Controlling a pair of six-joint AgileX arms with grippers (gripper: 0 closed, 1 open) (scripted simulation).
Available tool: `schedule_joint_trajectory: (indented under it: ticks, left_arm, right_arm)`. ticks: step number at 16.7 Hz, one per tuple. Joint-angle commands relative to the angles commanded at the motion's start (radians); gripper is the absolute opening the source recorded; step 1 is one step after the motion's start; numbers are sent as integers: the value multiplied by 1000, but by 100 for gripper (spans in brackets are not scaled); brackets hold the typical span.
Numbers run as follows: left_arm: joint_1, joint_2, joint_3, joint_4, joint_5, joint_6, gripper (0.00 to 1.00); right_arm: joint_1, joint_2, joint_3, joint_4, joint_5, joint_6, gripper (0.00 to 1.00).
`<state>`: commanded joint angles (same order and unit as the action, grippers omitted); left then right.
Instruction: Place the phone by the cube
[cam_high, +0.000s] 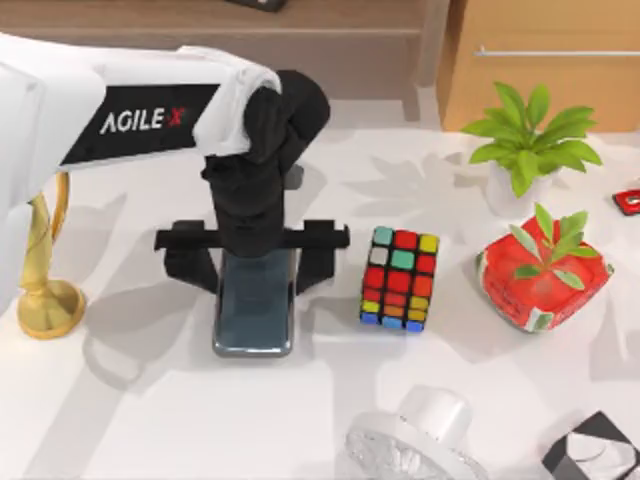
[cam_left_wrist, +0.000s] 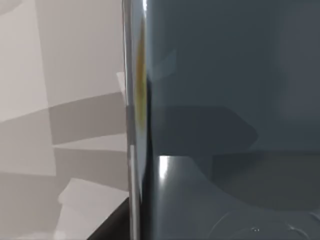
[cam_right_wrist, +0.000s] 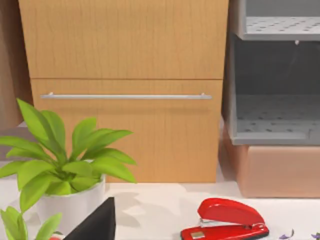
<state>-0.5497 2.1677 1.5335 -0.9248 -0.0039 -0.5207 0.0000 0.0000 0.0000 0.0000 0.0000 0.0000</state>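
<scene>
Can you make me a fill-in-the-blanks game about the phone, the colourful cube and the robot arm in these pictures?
1. The flat dark blue-grey phone stands upright on the white table, to the ____ of the colourful puzzle cube in the top view.
2. The ____ gripper is over the phone.
3. The plant in the red pot has ____ leaves.
4. The stapler is ____.

Missing words: left; left; green; red
</scene>
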Motion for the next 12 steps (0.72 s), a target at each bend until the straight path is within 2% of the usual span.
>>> schedule_joint_trajectory:
  ticks: [3,12]
  left_arm:
    - [0,0,0,0,0,0,0]
    - [0,0,0,0,0,0,68]
  right_arm:
    - [0,0,0,0,0,0,100]
    - [0,0,0,0,0,0,100]
